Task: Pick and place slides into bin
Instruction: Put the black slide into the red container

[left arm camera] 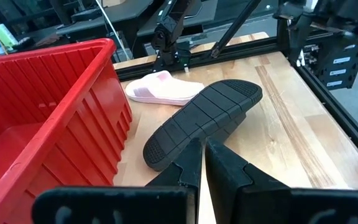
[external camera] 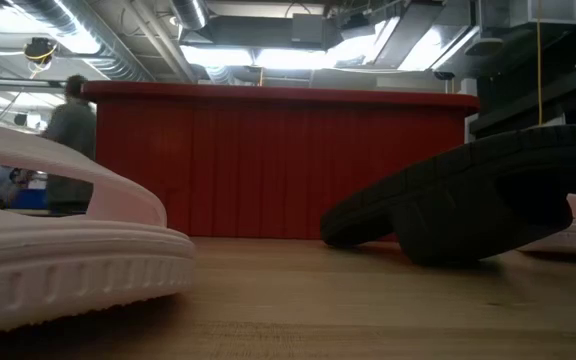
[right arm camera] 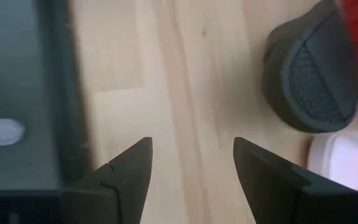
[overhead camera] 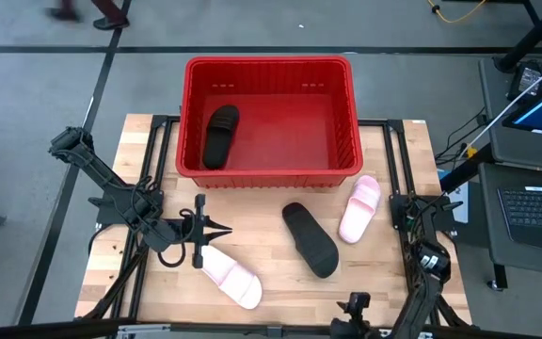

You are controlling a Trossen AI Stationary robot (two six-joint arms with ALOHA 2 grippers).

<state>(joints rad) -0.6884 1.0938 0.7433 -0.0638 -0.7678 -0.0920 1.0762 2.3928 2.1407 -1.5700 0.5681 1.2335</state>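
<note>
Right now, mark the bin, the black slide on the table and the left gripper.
bin (overhead camera: 269, 177): high view, near wall.
black slide on the table (overhead camera: 310, 241): high view, middle of its upturned sole.
left gripper (overhead camera: 230, 229): high view, at its closed fingertips, beside the near pink slide (overhead camera: 231, 276).

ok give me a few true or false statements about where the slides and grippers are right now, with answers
1. One black slide lies inside the bin. True.
2. Both pale pink slides are in the bin. False: the pink slide by the left arm and the other pink slide lie on the table.
3. The left gripper is shut and holds nothing. True.
4. The right gripper is clamped on a slide. False: it is open and empty.
5. The second black slide lies upside down on the table. True.
</note>
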